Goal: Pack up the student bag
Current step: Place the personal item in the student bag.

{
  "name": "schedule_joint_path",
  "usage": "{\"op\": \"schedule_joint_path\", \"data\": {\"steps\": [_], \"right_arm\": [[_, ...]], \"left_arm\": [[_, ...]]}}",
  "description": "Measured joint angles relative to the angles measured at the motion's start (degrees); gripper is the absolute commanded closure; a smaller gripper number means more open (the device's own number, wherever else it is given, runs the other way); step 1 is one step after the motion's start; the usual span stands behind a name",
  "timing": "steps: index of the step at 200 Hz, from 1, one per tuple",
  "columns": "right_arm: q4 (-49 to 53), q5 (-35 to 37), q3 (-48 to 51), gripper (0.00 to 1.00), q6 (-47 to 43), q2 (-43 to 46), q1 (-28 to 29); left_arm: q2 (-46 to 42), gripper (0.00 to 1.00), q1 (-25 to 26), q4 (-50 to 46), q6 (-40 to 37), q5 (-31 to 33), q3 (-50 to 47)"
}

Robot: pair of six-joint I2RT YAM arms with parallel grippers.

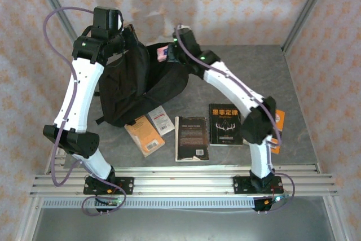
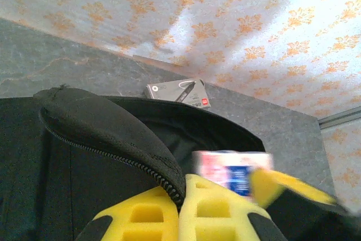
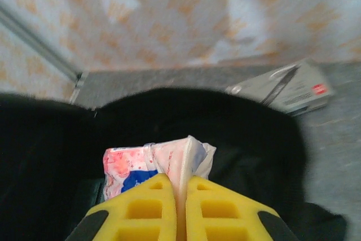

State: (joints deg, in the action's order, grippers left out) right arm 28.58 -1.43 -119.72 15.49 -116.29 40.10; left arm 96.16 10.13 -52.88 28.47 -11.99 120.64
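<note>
The student bag (image 1: 127, 86), a big black backpack, stands at the back left of the table with its top open. My left gripper (image 2: 181, 187) is shut on the bag's zipped rim (image 2: 107, 134) and holds it up; from above the left gripper (image 1: 127, 35) sits at the bag's top. My right gripper (image 3: 181, 182) is shut on a soft pink, white and blue packet (image 3: 141, 162) over the dark opening (image 3: 237, 134). From above, the right gripper (image 1: 168, 55) hangs at the bag's upper right. The packet (image 2: 231, 170) also appears blurred beside the left fingers.
Several books lie in front of the bag: a tan one (image 1: 145, 135), a white one (image 1: 161, 119), two black ones (image 1: 192, 137) (image 1: 225, 123) and an orange one (image 1: 278, 128) under the right arm. A grey box (image 2: 177, 92) lies behind the bag near the patterned wall.
</note>
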Motion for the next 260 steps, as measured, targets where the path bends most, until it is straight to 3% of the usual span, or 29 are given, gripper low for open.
{"op": "schedule_joint_path", "data": {"steps": [21, 38, 57, 85, 132, 189, 227, 260], "right_arm": [[1.25, -5.16, -2.08, 0.27, -0.33, -4.15, 2.58], [1.75, -7.63, -1.97, 0.16, -0.11, -4.85, 4.50], [1.84, -7.21, -1.05, 0.12, -0.46, -4.07, 5.57], [2.91, -0.96, 1.42, 0.11, -0.55, -0.46, 4.17], [8.11, 11.32, 2.34, 0.13, -0.11, 7.45, -1.29], [11.28, 19.32, 18.43, 0.13, 0.61, 18.69, -2.60], [13.14, 21.16, 27.85, 0.14, 1.44, 23.15, -4.09], [13.73, 22.08, 35.26, 0.14, 1.42, 28.83, -4.57]], "left_arm": [[0.00, 1.00, 0.00, -0.02, -0.02, 0.02, 0.00], [0.00, 1.00, 0.00, -0.09, -0.07, 0.59, 0.00], [0.00, 1.00, 0.00, -0.50, -0.48, 1.99, 0.00], [0.00, 1.00, 0.00, -0.83, -1.57, 6.69, 0.02], [0.02, 1.00, -0.15, -0.61, -4.61, 19.80, 0.07], [4.22, 1.00, -0.17, 0.07, -11.54, 28.89, 4.59], [7.85, 1.00, -0.17, 0.15, -13.40, 30.25, 4.59], [10.82, 1.00, 0.02, 0.48, -12.76, 24.70, 3.41]]}}
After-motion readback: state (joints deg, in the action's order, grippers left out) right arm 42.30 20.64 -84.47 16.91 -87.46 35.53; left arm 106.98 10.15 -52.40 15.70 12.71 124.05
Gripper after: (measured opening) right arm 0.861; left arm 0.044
